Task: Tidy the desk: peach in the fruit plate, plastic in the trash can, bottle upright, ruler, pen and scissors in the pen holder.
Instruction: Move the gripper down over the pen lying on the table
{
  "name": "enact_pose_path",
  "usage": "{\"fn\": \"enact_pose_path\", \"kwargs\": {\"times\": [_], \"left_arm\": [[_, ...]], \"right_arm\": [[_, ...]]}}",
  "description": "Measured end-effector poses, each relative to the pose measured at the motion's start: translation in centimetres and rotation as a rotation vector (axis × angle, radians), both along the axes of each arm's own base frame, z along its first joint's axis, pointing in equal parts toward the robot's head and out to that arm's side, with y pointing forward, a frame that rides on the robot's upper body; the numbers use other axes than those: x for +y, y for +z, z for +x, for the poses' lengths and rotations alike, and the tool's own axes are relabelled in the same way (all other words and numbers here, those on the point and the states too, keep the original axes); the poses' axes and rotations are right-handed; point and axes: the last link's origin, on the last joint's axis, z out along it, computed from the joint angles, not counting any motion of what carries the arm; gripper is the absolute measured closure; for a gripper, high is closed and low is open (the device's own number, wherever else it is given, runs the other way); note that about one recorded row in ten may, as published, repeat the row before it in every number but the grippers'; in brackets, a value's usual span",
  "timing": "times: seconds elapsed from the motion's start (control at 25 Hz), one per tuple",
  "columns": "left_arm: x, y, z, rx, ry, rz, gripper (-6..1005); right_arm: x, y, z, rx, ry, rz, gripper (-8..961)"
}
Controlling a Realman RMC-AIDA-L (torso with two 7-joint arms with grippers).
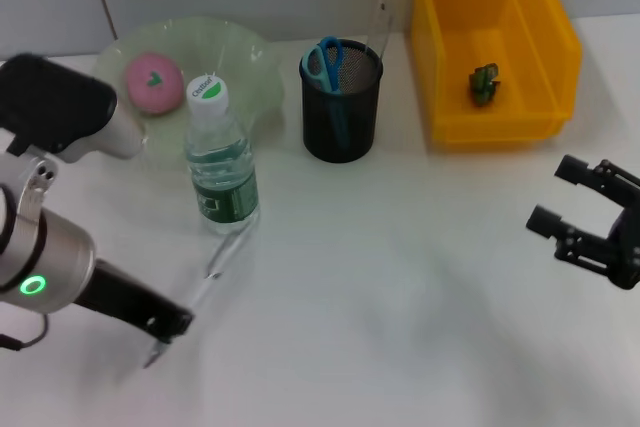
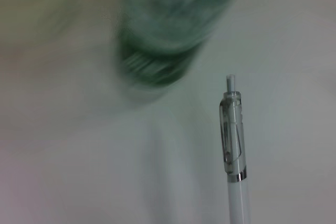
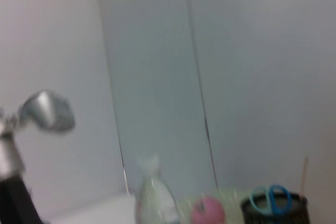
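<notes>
Left pincer (image 1: 160,339): low over the bench (image 1: 400,297), closed on the pen (image 1: 215,267). The grip sits at the pen's lower end, so the clear clicker end projects ahead of the pincer toward the bottle (image 1: 220,162); the left wrist view shows that clicker end (image 2: 231,129) free above the bench.

Bottle: just beyond the pen's far tip, upright, cap on; judged already settled.

Peach (image 1: 152,82): farther out past the bottle, in the fruit plate (image 1: 250,57).

Pen holder (image 1: 341,107): beyond and to the right of the left pincer, holding the scissors (image 1: 325,62) and the ruler (image 1: 378,27). The pen looks to be the last item due there.

Trash can (image 1: 490,47): farthest out, with a green scrap (image 1: 485,84) inside.

Right pincer (image 1: 575,212): well apart at the right edge, fingers spread wide, empty, moving.
</notes>
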Motion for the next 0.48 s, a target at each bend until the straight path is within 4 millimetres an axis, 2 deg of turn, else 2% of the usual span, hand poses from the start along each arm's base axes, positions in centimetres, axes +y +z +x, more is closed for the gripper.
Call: {"fn": "enact_pose_path", "kwargs": {"times": [0.08,0.24,0.28,0.48], "left_arm": [[-0.9,-0.2,2.5,-0.087,-0.119,-0.016,878],[-1.4,-0.7,3.9,-0.128,-0.193,-0.025,878],[-1.5,-1.2,5.0,-0.168,-0.261,-0.035,878],[-1.5,-1.8,6.8,-0.259,-0.409,-0.048,877]], "right_arm": [[-0.6,0.2,-0.6,0.099,0.005,-0.047,137],[-1.6,0.3,-1.0,0.161,0.027,-0.083,137],[-2.4,0.5,-1.1,0.184,0.039,-0.092,137],[-3.8,0.9,-0.9,0.222,0.044,-0.098,137]]}}
